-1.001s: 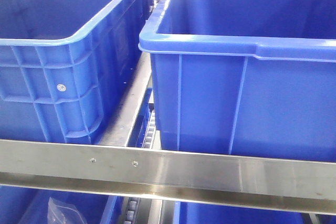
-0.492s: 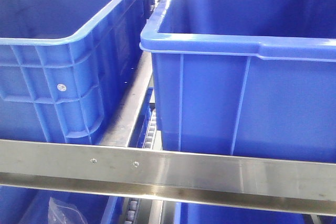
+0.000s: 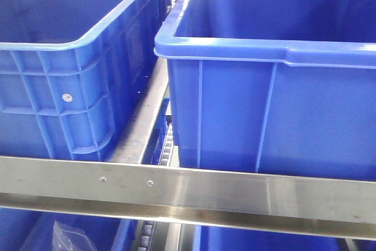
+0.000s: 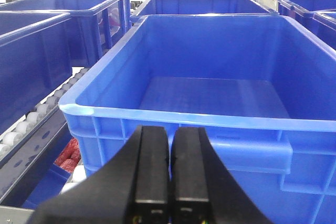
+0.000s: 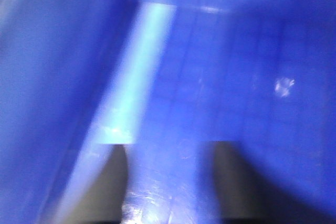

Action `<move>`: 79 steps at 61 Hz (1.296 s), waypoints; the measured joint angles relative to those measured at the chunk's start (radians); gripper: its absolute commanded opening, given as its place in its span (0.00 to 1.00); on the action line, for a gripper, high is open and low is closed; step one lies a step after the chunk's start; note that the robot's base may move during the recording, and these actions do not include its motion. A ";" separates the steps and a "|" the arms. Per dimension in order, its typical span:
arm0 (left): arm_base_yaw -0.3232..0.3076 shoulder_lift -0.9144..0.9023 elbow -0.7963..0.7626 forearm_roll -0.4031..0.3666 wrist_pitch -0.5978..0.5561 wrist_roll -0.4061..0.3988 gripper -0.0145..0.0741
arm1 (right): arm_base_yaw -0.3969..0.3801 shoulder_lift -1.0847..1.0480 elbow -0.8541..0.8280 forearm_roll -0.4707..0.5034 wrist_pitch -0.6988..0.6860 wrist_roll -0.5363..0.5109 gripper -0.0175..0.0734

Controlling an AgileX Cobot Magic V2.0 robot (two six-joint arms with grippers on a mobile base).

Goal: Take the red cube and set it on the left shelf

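Front view, left to right: left blue crate (image 3: 64, 86) seated on the left shelf (image 3: 194, 195), ribbed outer wall with one small round silver fastener facing the camera. Narrow steel divider strip (image 3: 141, 119) between the two crates, with a roller track (image 3: 166, 145) just beside it. Right blue crate (image 3: 270, 110) seated against the front rail of the shelf, rim at upper mid-frame, interior visible and bare in the part shown. Two small screws (image 3: 126, 181) set in the front rail near its left end. Clear plastic bag (image 3: 73, 238) in the lower tier at the bottom left corner, under the rail. Two dark shapes at the top right edge, above the right crate; too cropped to identify.

Left wrist view: left gripper (image 4: 169, 171) positioned at the near rim of a blue crate (image 4: 210, 114), black fingers pressed together, nothing between them. Roller conveyor (image 4: 31, 119) along the left edge of that crate; red items (image 4: 68, 153) below, at the lower left, unclear.

Right wrist view: heavily blurred. Right gripper (image 5: 168, 182) partly open, two dark fingers well apart over a blue crate floor (image 5: 220, 77), nothing between them.

Red cube: not identifiable in any view; location cannot be told.
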 measured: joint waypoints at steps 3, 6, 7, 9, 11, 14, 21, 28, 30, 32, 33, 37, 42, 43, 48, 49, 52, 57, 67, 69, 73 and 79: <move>0.000 0.000 0.000 0.000 0.000 0.000 0.28 | 0.000 -0.035 0.022 -0.002 -0.010 0.000 0.27; 0.000 0.000 0.000 0.000 0.000 0.000 0.28 | 0.000 -0.079 0.052 -0.002 -0.039 0.000 0.27; 0.000 0.000 0.000 0.000 0.000 0.000 0.28 | 0.000 -0.093 0.062 -0.002 -0.050 0.000 0.26; 0.000 0.000 0.000 0.000 0.000 0.000 0.28 | 0.000 -0.132 0.089 -0.004 -0.079 0.000 0.24; 0.000 0.000 0.000 0.000 0.000 0.000 0.28 | 0.000 -0.173 0.120 -0.004 -0.108 0.000 0.25; 0.000 0.000 0.000 0.000 0.000 0.000 0.28 | 0.000 -0.245 0.166 -0.004 -0.152 0.000 0.25; 0.000 0.000 0.000 0.000 0.000 0.000 0.28 | 0.000 -0.398 0.285 -0.006 -0.231 0.000 0.25; 0.000 0.000 0.000 0.000 0.000 0.000 0.28 | 0.000 -0.560 0.405 -0.007 -0.250 0.000 0.25; 0.000 0.000 0.000 0.000 0.000 0.000 0.28 | 0.000 -0.604 0.440 -0.007 -0.251 0.000 0.25; 0.000 0.000 0.000 0.000 0.000 0.000 0.28 | 0.000 -0.646 0.473 -0.007 -0.251 0.000 0.25; 0.000 0.000 0.000 0.000 0.000 0.000 0.28 | 0.000 -0.670 0.491 -0.007 -0.251 0.000 0.25; 0.000 0.000 0.000 0.000 0.000 0.000 0.28 | 0.000 -0.744 0.545 -0.007 -0.251 0.002 0.25; 0.000 0.000 0.000 0.000 0.000 0.000 0.28 | 0.000 -0.818 0.587 -0.007 -0.251 0.002 0.25; 0.000 0.000 0.000 0.000 0.000 0.000 0.28 | 0.000 -0.828 0.592 -0.007 -0.251 0.002 0.25; 0.000 0.000 0.000 0.000 0.000 0.000 0.28 | 0.000 -0.878 0.618 -0.007 -0.251 0.002 0.25; 0.000 0.000 0.000 0.000 0.000 0.000 0.28 | 0.000 -0.884 0.621 -0.007 -0.251 0.002 0.25; 0.000 0.000 0.000 0.000 0.000 0.000 0.28 | 0.000 -0.901 0.625 -0.007 -0.251 0.002 0.25; 0.000 0.000 0.000 0.000 0.000 0.000 0.28 | 0.000 -0.910 0.628 -0.007 -0.251 0.002 0.25; 0.000 0.000 0.000 0.000 0.000 0.000 0.28 | 0.000 -0.909 0.627 -0.011 -0.251 0.002 0.25; 0.000 0.000 0.000 0.000 0.000 0.000 0.28 | 0.000 -0.909 0.627 -0.011 -0.251 0.002 0.25; 0.000 0.000 0.000 0.000 0.000 0.000 0.28 | 0.000 -0.909 0.627 -0.011 -0.251 0.002 0.25; 0.000 0.000 0.000 0.000 0.000 0.000 0.28 | 0.000 -0.909 0.627 -0.011 -0.238 0.002 0.25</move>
